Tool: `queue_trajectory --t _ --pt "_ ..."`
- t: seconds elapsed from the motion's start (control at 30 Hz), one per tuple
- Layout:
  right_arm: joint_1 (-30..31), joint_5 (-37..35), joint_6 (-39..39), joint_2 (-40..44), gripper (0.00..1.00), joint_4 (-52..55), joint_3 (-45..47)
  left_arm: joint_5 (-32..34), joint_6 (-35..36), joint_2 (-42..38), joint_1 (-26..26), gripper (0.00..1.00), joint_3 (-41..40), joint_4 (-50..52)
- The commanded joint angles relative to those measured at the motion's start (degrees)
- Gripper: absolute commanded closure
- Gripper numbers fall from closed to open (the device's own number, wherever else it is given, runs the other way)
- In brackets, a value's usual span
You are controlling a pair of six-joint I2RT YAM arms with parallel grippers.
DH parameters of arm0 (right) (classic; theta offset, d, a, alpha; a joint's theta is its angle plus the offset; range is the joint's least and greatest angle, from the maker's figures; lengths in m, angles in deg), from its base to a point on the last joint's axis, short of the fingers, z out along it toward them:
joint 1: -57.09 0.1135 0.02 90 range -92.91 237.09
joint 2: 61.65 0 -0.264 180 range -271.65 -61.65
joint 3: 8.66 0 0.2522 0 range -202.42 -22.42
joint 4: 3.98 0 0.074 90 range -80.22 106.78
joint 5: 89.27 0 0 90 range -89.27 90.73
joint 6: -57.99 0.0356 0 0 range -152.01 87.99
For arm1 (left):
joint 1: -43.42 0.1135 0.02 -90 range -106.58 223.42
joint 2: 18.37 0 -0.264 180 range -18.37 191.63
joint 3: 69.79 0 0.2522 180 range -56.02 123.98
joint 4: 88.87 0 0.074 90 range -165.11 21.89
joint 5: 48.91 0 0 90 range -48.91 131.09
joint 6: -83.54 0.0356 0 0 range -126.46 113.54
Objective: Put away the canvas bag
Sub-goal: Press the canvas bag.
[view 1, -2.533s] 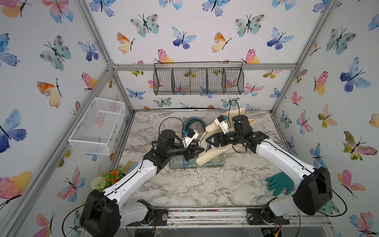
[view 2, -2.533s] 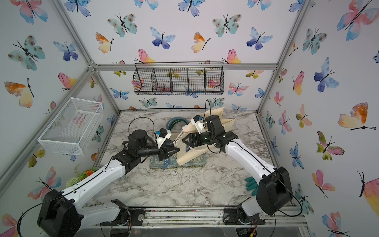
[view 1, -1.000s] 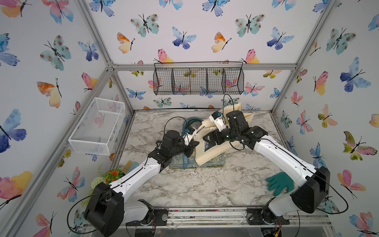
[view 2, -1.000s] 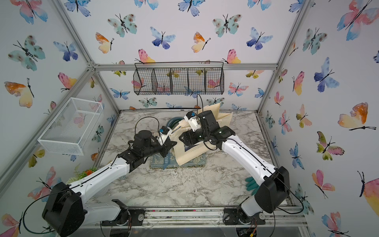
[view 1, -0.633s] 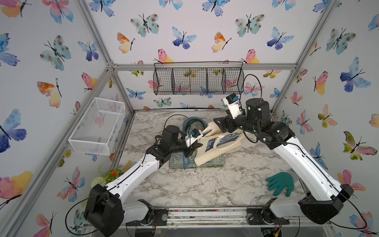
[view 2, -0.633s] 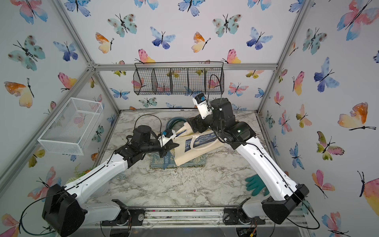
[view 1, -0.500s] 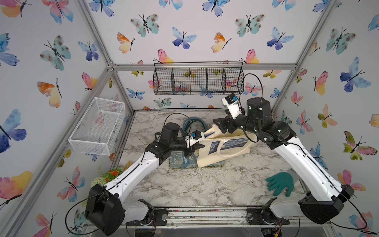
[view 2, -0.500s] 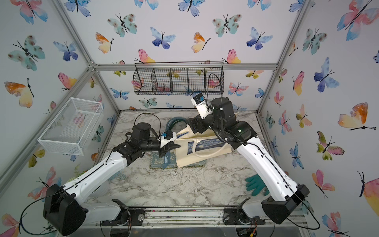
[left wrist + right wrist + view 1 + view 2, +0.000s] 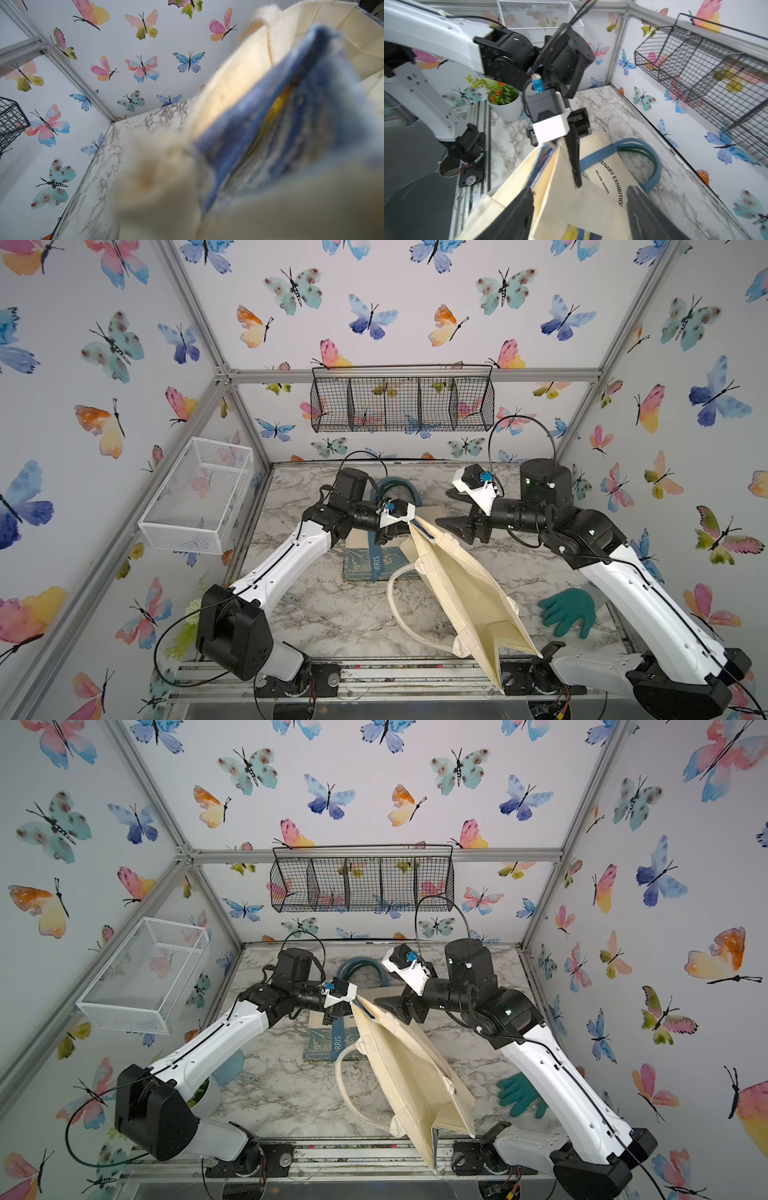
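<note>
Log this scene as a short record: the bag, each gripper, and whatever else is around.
canvas bag: cream, hanging from one upper corner, handle loop dangling
left gripper: shut on that corner
right gripper: open, beside the bag's top edge, not gripping
on table: tote with blue handles, green glove, potted plant
on walls: black wire basket, white wire basket

bag [image 9: 270, 128]: badly blurred in the left wrist view, running off the frame's edges
left gripper [image 9: 402, 529]: fingertips hidden by the bag's corner, centre of a top view
right fingers [image 9: 510, 218]: blurred, cut off by the right wrist view's edge
glove [image 9: 515, 1096]: lower right, cuff behind the right arm
plant [image 9: 192, 608]: lower left, mostly behind the left arm
lettering [image 9: 376, 566]: "WILLIAM MORRIS" shows
</note>
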Motion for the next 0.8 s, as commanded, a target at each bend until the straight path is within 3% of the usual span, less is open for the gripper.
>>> queue_trajectory --t 0.0,0.17,0.5,0.77 --pt "0.36 10.14 1.4 -3.76 0.3 6.09 -2.04 -4.34 -0.82 0.89 0.18 1.0 2.14 0.02" --pt "0.36 10.22 7.93 -4.03 0.35 2.42 -1.78 -2.4 -4.39 1.36 0.15 1.0 3.33 -0.3" --pt "0.45 6.83 7.89 -7.76 0.33 9.93 -6.36 0.66 -10.81 4.96 0.09 1.0 8.0 1.19" --pt "3.66 -4.62 9.28 -10.07 0.34 14.43 -9.13 5.08 -12.18 9.73 -0.44 1.0 13.72 7.88"
